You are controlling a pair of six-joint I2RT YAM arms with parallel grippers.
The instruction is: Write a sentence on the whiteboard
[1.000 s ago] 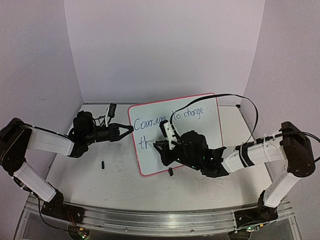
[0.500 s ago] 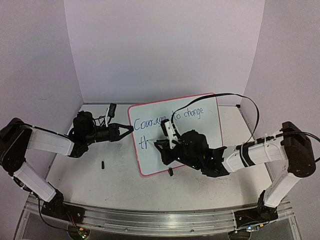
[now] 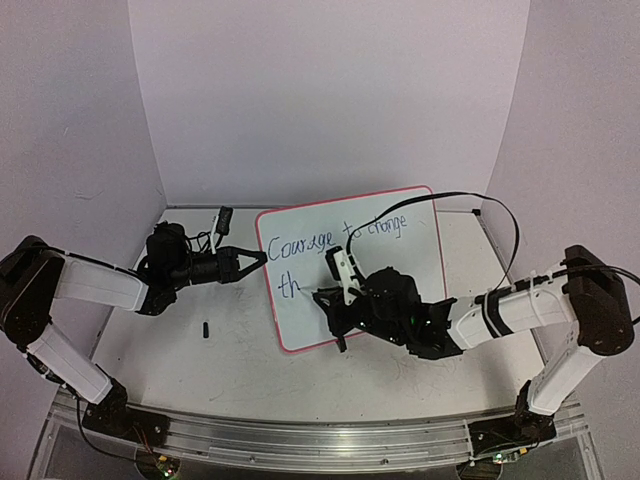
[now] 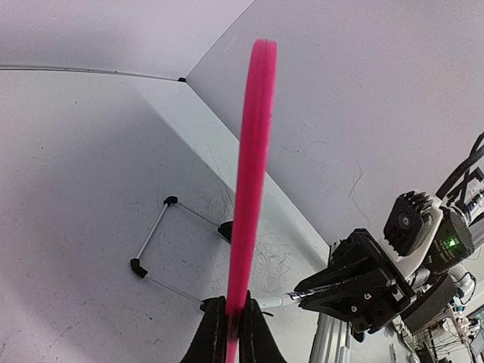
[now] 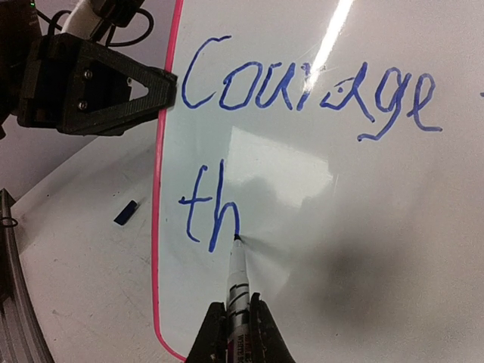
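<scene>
whiteboard (image 3: 410, 250), frame centre: sentence (image 5: 302, 94) reads "courage to change", then "th"; more seems left. marker (image 5: 237, 276) is pinched in shut right gripper (image 5: 236, 327); its rim is clamped by left gripper (image 4: 233, 327).

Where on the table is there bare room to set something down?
Barest: the table in front of the whiteboard, right of the small black piece. Crowded: the board's left edge, clamped by the left gripper, and its lower middle, where the right gripper holds the marker.
</scene>
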